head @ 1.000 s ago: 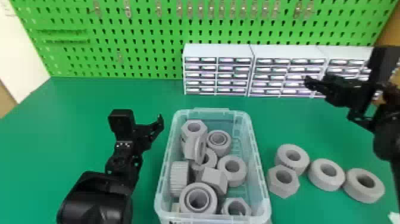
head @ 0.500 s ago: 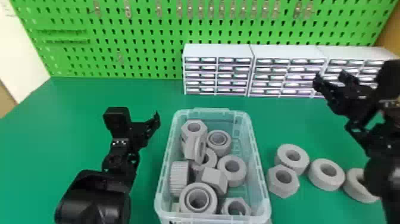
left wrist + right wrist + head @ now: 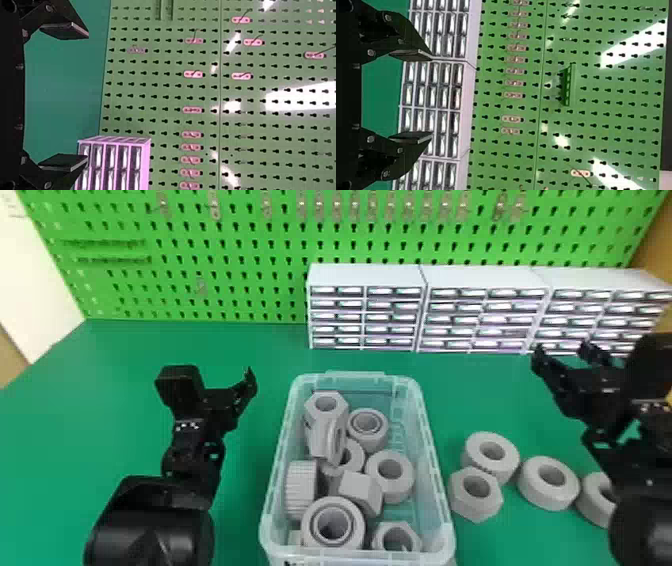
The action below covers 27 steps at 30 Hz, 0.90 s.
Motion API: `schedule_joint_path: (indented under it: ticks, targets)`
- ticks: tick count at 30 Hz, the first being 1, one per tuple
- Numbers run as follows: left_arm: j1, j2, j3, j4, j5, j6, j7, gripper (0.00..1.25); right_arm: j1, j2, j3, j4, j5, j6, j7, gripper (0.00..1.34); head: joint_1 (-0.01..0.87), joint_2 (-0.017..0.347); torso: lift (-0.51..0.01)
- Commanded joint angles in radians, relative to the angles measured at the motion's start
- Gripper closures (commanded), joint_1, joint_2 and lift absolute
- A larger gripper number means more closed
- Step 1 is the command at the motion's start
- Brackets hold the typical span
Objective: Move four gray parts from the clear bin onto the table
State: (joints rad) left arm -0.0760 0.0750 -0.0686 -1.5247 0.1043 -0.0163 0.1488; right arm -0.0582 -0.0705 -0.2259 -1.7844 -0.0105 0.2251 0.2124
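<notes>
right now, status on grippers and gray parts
Left gripper, right gripper open, empty. Four gray parts on table, others in clear bin. Right arm partly hides one.

Clear, smooth plastic bin (image 3: 434, 455); matt gray plastic nuts (image 3: 476, 495); matt green counter (image 3: 240, 340); glossy pegboard (image 3: 277, 130), perhaps metal.

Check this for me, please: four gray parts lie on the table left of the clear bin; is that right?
The side is wrong: the head view shows the four gray parts on the table to the right of the clear bin.
</notes>
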Motion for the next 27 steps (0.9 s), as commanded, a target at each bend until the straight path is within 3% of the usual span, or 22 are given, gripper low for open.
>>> schedule_joint_path:
  ticks: [1,9,27]
  targets:
    - [-0.001,-0.003,0.015,-0.011,0.0,-0.001,0.0,0.18,0.02,0.006,-0.001,-0.009,-0.003,-0.012,-0.019,0.55,0.693,0.072,-0.052]
    - [-0.004,-0.032,0.044,-0.014,-0.018,-0.021,-0.002,0.18,0.029,0.006,-0.01,-0.02,0.006,-0.004,-0.034,0.55,0.693,0.072,-0.052]
    - [0.005,-0.041,0.043,-0.022,-0.037,-0.021,-0.002,0.18,0.015,0.001,0.011,-0.021,0.023,0.003,-0.051,0.55,0.693,0.072,-0.052]
